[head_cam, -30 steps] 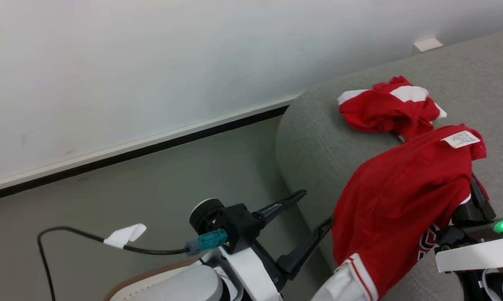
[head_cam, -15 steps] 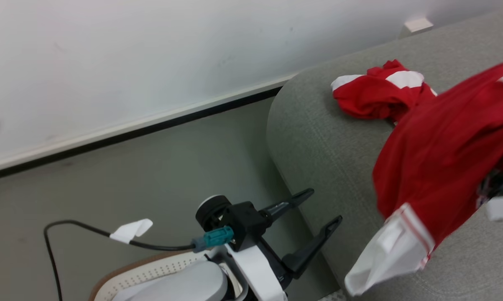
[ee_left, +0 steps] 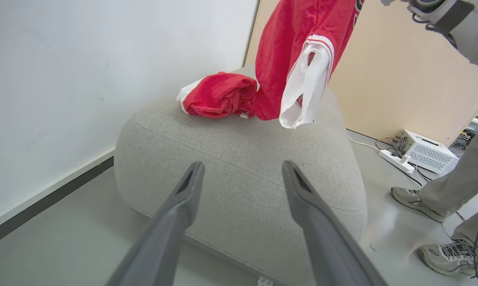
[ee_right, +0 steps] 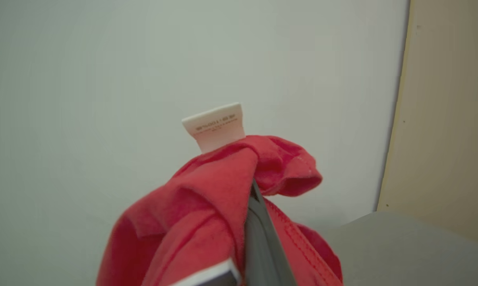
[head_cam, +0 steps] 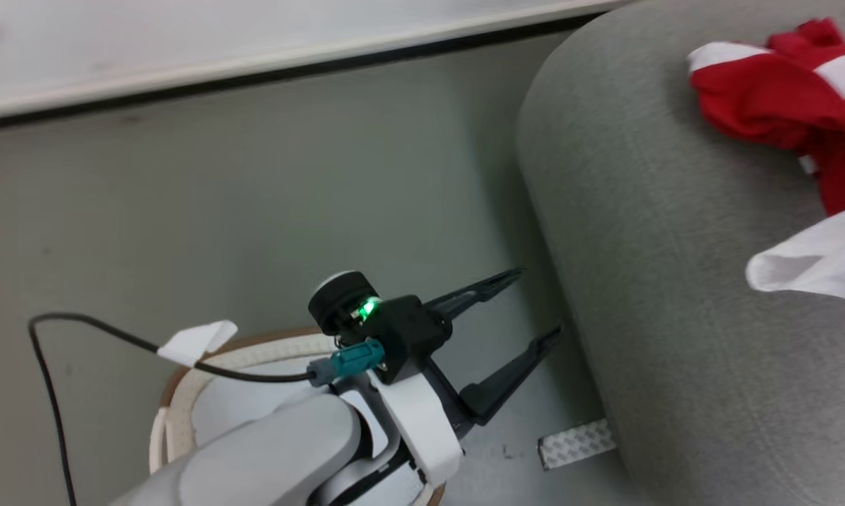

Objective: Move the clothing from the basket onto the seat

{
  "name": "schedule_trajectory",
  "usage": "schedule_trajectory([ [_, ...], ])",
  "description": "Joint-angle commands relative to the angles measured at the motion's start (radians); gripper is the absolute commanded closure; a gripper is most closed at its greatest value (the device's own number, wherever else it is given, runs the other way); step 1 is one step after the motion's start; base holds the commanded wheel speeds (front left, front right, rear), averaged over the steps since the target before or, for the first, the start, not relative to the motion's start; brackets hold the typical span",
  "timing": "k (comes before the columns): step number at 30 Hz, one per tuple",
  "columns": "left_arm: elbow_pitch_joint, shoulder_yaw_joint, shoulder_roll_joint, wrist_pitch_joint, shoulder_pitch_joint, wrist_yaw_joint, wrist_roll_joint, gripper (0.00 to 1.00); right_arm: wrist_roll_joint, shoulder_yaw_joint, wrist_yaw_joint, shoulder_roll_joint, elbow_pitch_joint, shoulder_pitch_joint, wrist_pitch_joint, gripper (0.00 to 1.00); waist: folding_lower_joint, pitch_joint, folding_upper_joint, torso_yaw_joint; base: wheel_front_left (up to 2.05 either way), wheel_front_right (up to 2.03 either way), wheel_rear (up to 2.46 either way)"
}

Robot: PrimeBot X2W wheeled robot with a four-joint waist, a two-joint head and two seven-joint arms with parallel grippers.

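Nearest the robot, the oval cream-white perforated plastic basket with a brown rim [head_cam: 176,372] sits on the floor under the left forearm. What is left inside it is hidden. Just beyond its rim the left end effector [head_cam: 536,302] hangs with its 2 dark fingers spread wide and nothing between them, pointing at the side of the large grey woven-fabric seat [head_cam: 675,316].

Farther out, over the seat, the right end effector [ee_right: 255,194] is closed tight on a bunched fold of a bright red jersey with white trim [ee_left: 294,59], close by its white care label [ee_right: 215,127]. The jersey hangs limp from that 1 pinch, with its white sleeve end dangling clear of the cushion. Farthest, a crumpled red-and-white garment [ee_left: 219,95] lies on the seat's top near the wall.

The cloth looks light, soft and floppy, not fragile, and probably a little slick, so it should drop in a heap once let go. A thick gathered fold, as here, seems the safe place to hold. A single layer may slide out, and a trailing sleeve may catch on the basket rim.
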Motion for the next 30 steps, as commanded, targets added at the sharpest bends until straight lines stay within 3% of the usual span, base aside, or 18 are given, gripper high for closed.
schedule_trajectory([
  [1, -0.012, 0.005, 0.01, 0.008, -0.026, -0.003, 0.01, 0.0, -0.002, -0.018, -0.002, -0.022, 0.058, -0.033, 0.006, 1.0, -0.0002, 0.101, -0.0001, 0.068, 0.0, 0.0, 0.0],
  [8, -0.029, 0.014, 0.029, 0.019, -0.056, -0.003, 0.022, 0.0, -0.023, 0.033, -0.002, -0.086, 0.283, -0.075, 0.116, 1.0, -0.0002, 0.171, -0.0001, 0.103, 0.0, 0.0, 0.0],
  [14, -0.014, 0.015, 0.019, -0.002, -0.059, -0.007, 0.018, 0.0, -0.049, 0.137, -0.002, -0.132, 0.455, -0.091, 0.285, 0.75, -0.0002, 0.174, -0.0001, 0.114, 0.0, 0.0, 0.0],
  [16, -0.008, 0.017, 0.014, -0.012, -0.056, -0.008, 0.014, 0.0, -0.043, 0.162, -0.002, -0.147, 0.478, -0.093, 0.32, 0.56, -0.0002, 0.164, -0.0001, 0.115, 0.0, 0.0, 0.0],
  [18, -0.002, 0.021, 0.01, -0.025, -0.052, -0.006, 0.01, 0.0, -0.025, 0.181, -0.002, -0.152, 0.486, -0.089, 0.337, 0.0, -0.0002, 0.151, -0.0001, 0.115, 0.0, 0.0, 0.0],
  [24, 0.022, 0.026, 0.008, -0.051, -0.026, -0.002, -0.01, 0.0, -0.006, 0.245, -0.002, -0.192, 0.46, -0.051, 0.403, 0.0, -0.0002, 0.091, -0.0001, 0.108, 0.0, 0.0, 0.0],
  [30, 0.049, 0.031, 0.002, -0.086, 0.027, 0.007, -0.028, 0.0, 0.0, 0.309, -0.002, -0.237, 0.349, 0.015, 0.47, 0.0, -0.0002, -0.028, -0.0001, 0.102, 0.0, 0.0, 0.0],
])
